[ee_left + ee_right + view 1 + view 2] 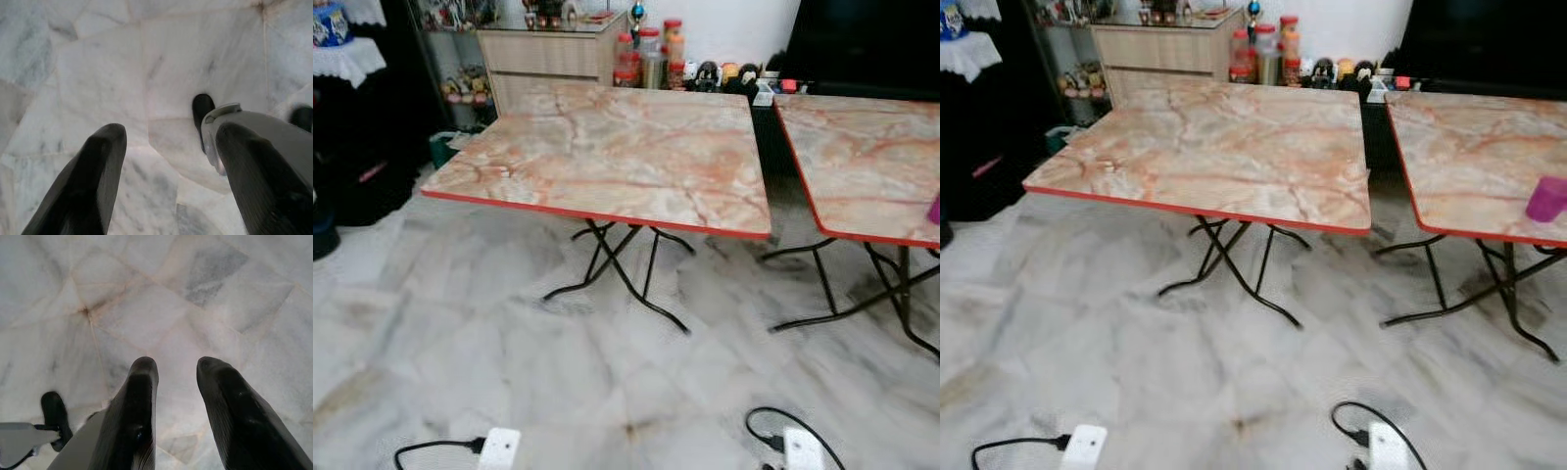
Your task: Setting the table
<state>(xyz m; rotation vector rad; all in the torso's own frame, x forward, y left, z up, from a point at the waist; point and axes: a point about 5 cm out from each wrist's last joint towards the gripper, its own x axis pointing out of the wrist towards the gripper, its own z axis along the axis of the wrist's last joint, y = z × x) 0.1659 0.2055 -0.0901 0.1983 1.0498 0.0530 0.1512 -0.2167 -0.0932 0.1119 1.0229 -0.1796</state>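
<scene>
Desks stood ahead, the bare marble desk (1214,147) at twelve o'clock and a purple cup (1546,199) on the second desk (1469,157) at two o'clock, while left end effector (166,147) and right end effector (176,377) hung idle, spread empty above the floor (509,352), likely awaiting approach.

Right table (862,157) running off the frame's right edge; far corner unseen. Purple cup (934,208) showing only as a sliver in the left eye view. Jars and figurines (651,59) behind the tables blurring, too small to identify. Cabinet (548,49) top getting cropped.
</scene>
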